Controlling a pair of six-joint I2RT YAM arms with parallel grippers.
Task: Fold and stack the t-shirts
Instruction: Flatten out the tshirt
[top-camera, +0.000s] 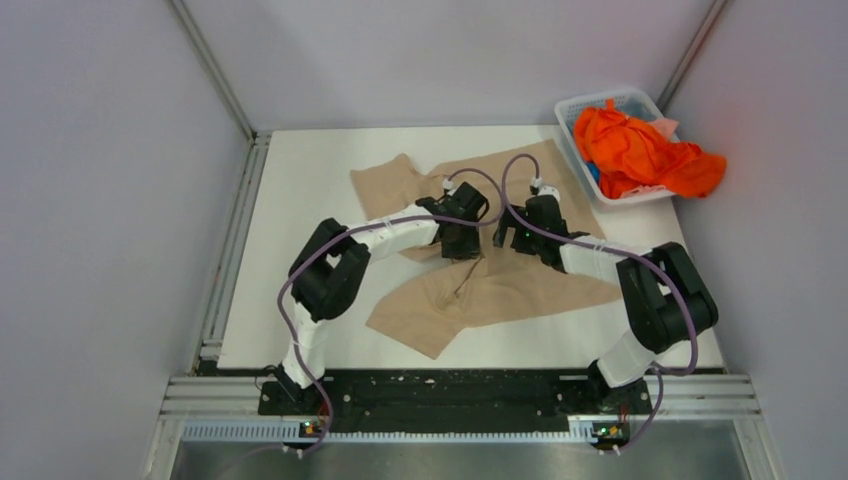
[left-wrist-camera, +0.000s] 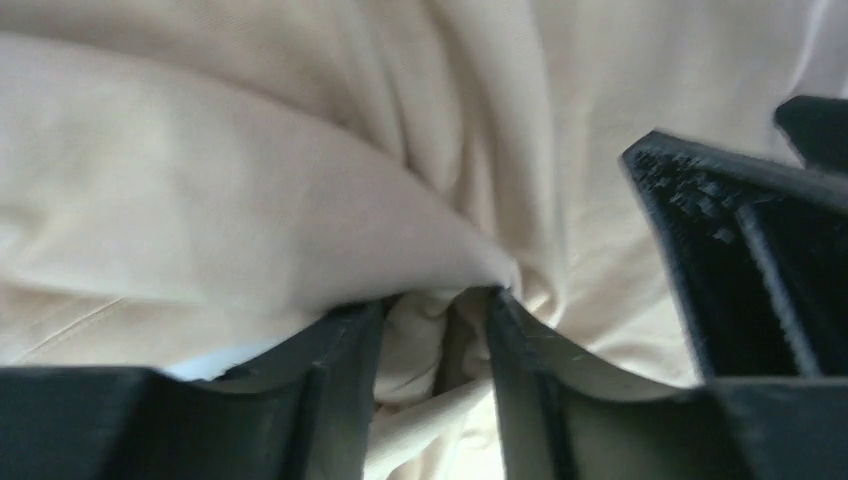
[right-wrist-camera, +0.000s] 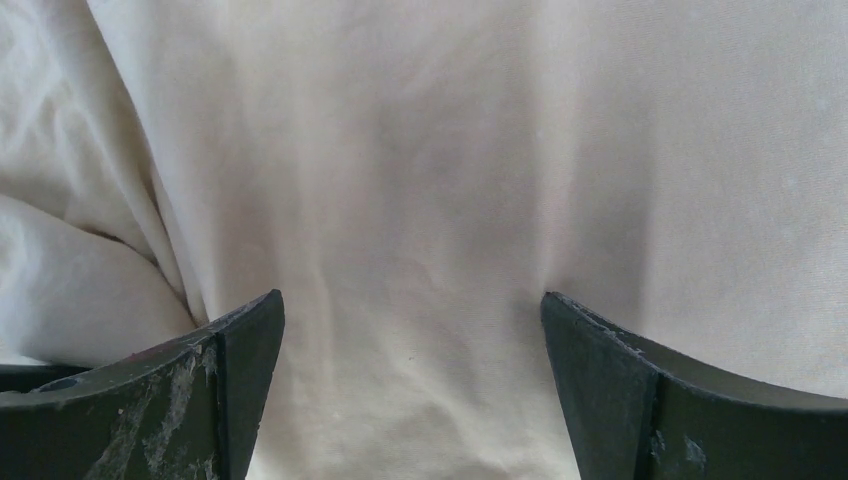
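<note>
A beige t-shirt (top-camera: 480, 285) lies spread and rumpled across the middle of the white table. My left gripper (top-camera: 462, 243) is over its centre and is partly open around a bunched fold of the beige cloth (left-wrist-camera: 432, 330). My right gripper (top-camera: 515, 238) is right beside it, open, its two fingers (right-wrist-camera: 235, 350) pressed down on flat beige cloth (right-wrist-camera: 420, 200) with nothing between them. The right gripper's black body shows at the right of the left wrist view (left-wrist-camera: 740, 240).
A white basket (top-camera: 575, 110) at the back right corner holds a crumpled orange t-shirt (top-camera: 640, 150). Grey walls close in the table on the left, back and right. Bare white table (top-camera: 300, 200) shows left of the shirt.
</note>
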